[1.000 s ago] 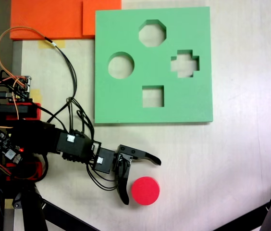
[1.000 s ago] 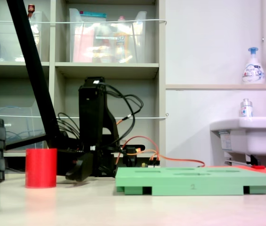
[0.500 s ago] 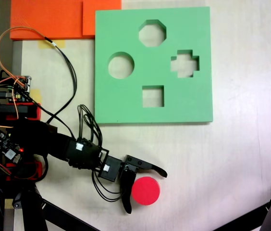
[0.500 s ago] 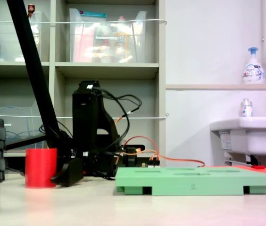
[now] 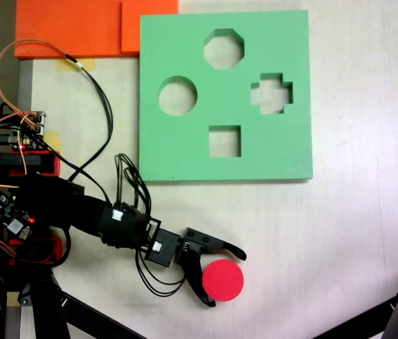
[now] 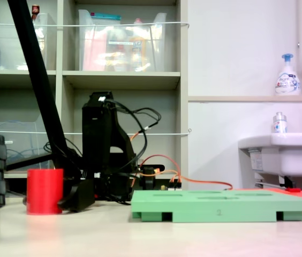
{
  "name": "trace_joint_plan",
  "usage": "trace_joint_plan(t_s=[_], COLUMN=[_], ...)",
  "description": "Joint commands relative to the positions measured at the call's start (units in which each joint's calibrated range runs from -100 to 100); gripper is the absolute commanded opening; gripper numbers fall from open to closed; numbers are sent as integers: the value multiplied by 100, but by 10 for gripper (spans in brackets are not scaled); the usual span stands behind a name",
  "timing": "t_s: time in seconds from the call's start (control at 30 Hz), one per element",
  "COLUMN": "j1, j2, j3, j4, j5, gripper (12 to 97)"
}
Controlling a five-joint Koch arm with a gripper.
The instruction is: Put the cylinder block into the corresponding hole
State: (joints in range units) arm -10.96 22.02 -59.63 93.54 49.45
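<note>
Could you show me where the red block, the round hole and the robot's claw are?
Red block [image 5: 223, 280]: fixed view from above, on its flat round top.
Round hole [image 5: 178, 96]: same view, in the green board's circular cut-out.
Claw [image 5: 226, 276]: same view, midway between its two fingertips, over the block.

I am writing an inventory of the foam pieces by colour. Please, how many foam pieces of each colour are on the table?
Red: 1, the cylinder block, between the jaws of the claw.
Green: 1, the square board with four cut-outs.
Orange: 2, a large slab and a smaller slab overlapping at the top edge.
Total: 4
</note>
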Motion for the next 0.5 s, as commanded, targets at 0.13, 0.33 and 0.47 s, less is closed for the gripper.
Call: trace_joint_plan(t_s=[0.13,0.33,0.47], j1=[49,63,98], j2=[-457,-554,-596], j3=[-179,-239,-159], j4=[646,646,646], j5=[20,20,24], gripper=[432,472,728])
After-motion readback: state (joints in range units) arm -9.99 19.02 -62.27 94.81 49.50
